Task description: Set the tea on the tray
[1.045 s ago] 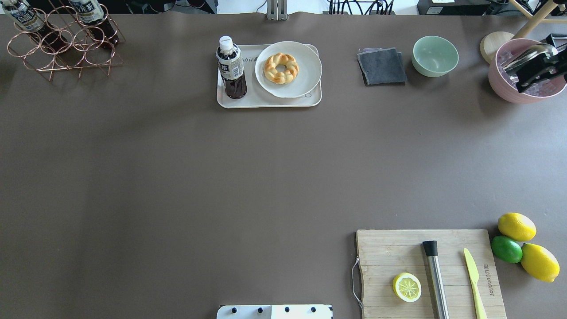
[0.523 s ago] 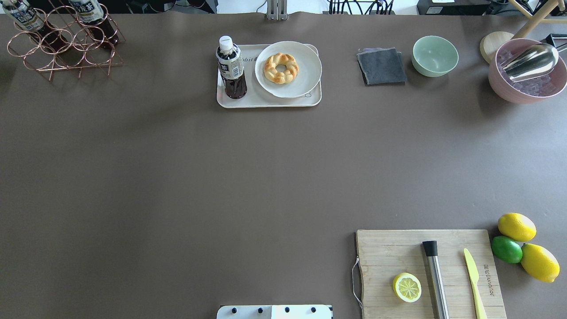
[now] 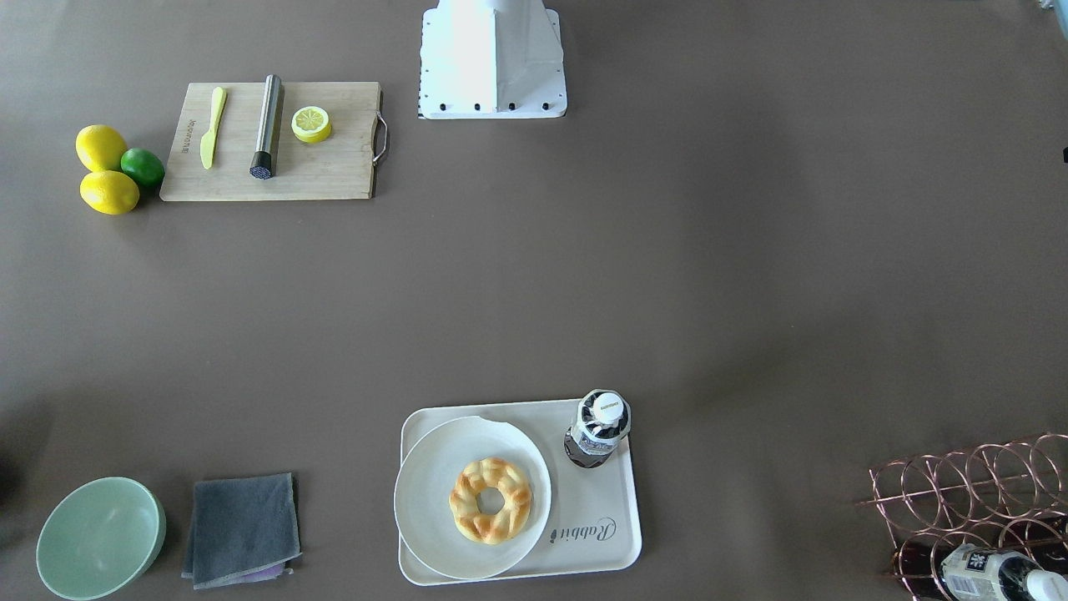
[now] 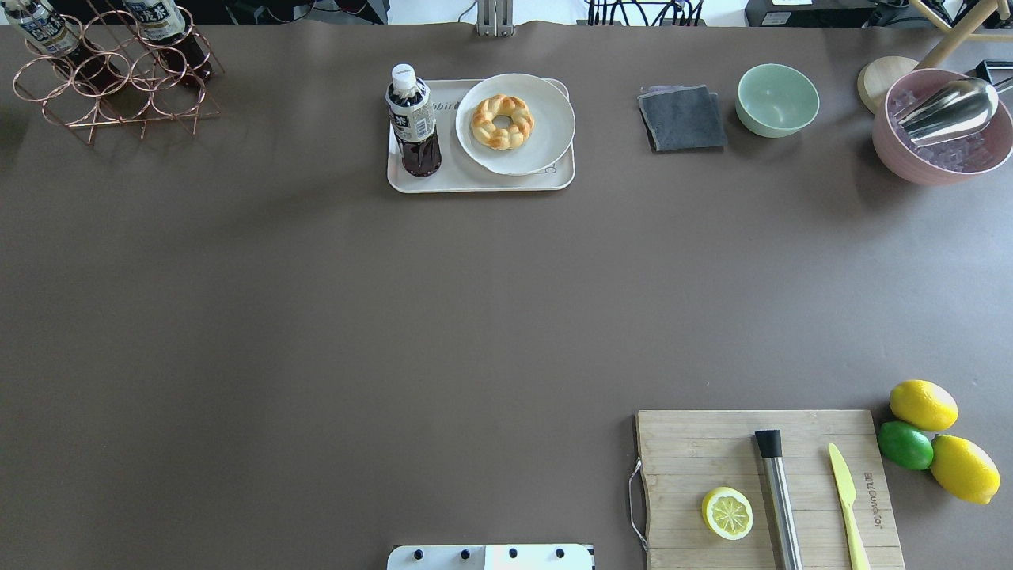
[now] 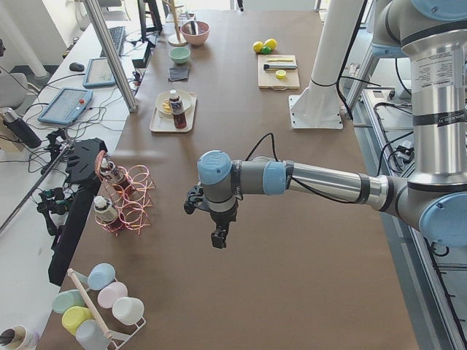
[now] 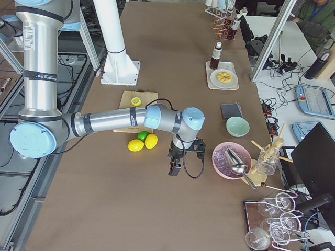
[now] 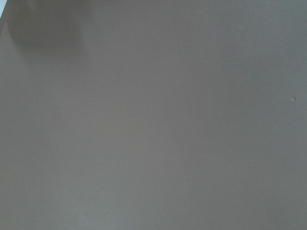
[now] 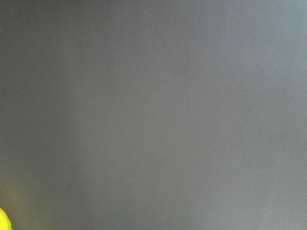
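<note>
A tea bottle (image 4: 413, 119) stands upright on the left end of the cream tray (image 4: 475, 180), beside a white plate. It also shows in the front view (image 3: 596, 430) on the tray (image 3: 596, 522). Two more alike bottles (image 4: 162, 24) lie in the copper rack. Neither gripper shows in the overhead or front view. The left gripper (image 5: 219, 239) hangs above bare table near the rack, far from the tray. The right gripper (image 6: 175, 168) hangs above bare table by the lemons. I cannot tell whether either is open or shut. Both wrist views show mostly table, with a bit of lemon in the right one's corner.
A white plate with a doughnut (image 4: 502, 121) fills the tray's right part. Copper rack (image 4: 111, 79) at far left. Grey cloth (image 4: 682, 119), green bowl (image 4: 778, 99) and pink bowl with a metal scoop (image 4: 942, 127) at far right. Cutting board (image 4: 768, 475) and lemons (image 4: 923, 404) near right.
The right gripper, seen a second ago over the pink bowl at the overhead view's right edge, has left that view. The bottle and tray have not moved.
</note>
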You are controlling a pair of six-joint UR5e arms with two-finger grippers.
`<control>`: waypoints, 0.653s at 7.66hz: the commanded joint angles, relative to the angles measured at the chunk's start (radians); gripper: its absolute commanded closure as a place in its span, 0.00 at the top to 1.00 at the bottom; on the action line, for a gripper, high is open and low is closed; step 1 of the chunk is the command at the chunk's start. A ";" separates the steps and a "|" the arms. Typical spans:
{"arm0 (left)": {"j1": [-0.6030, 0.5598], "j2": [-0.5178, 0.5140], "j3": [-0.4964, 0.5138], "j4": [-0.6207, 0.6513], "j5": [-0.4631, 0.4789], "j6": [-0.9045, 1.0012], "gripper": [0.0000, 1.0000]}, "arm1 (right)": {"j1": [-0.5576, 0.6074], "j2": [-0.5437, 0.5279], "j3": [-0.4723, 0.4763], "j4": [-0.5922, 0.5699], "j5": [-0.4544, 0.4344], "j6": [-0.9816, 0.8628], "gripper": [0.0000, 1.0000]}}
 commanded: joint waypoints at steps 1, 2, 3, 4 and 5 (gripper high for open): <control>-0.006 0.004 0.001 0.001 0.000 0.015 0.97 | 0.032 -0.066 -0.056 0.179 0.011 -0.003 1.00; -0.006 0.004 0.001 0.001 0.001 0.015 0.97 | 0.049 -0.106 -0.088 0.304 0.028 -0.003 1.00; -0.006 0.004 -0.001 0.001 0.001 0.015 0.97 | 0.056 -0.123 -0.105 0.388 0.030 0.001 1.00; -0.006 0.004 -0.001 0.001 0.001 0.015 0.97 | 0.058 -0.116 -0.102 0.384 0.033 0.001 1.00; -0.006 0.004 -0.001 0.001 0.001 0.015 0.97 | 0.061 -0.115 -0.108 0.381 0.035 0.002 1.00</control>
